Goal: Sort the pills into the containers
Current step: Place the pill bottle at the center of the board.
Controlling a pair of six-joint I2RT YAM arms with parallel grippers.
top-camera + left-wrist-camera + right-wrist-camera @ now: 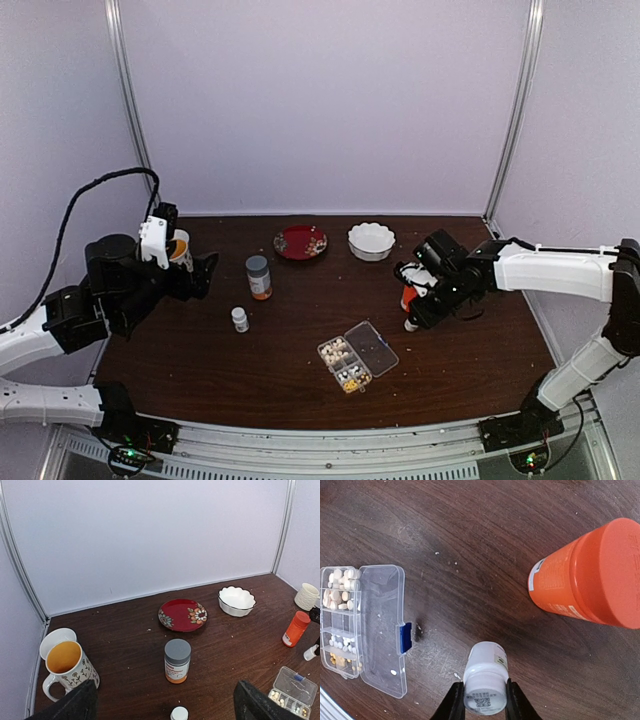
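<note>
From above, your left claw (pixel 207 275) hangs over the table's left side with its fingers spread wide and nothing between them, just beside a flowered mug (pixel 180 248). Your right claw (pixel 413 318) is clamped on a little white bottle (pixel 411 324), close to an orange bottle (pixel 408 297) that it partly hides. The pill box (pixel 375 347) lies near the front middle with its lid swung open to the right, and the pills (pixel 338 352) sit in its cells. A grey-capped bottle (pixel 259 277) and a second white bottle (pixel 240 319) stand left of centre. A red plate (pixel 300 242) and a white bowl (pixel 371 241) are towards the back.

In your left wrist view, the two dark fingers (pixel 75 705) stand far apart at the bottom corners. A ribbed cream cup (pixel 306 596) shows at the right edge.

In your right wrist view, both fingers press the sides of the little white bottle. The orange bottle is apart from it on the right. The box lies on the left, its blue latch (pixel 406 637) on the lid's edge and one loose pill (pixel 393 672) on the open lid.
</note>
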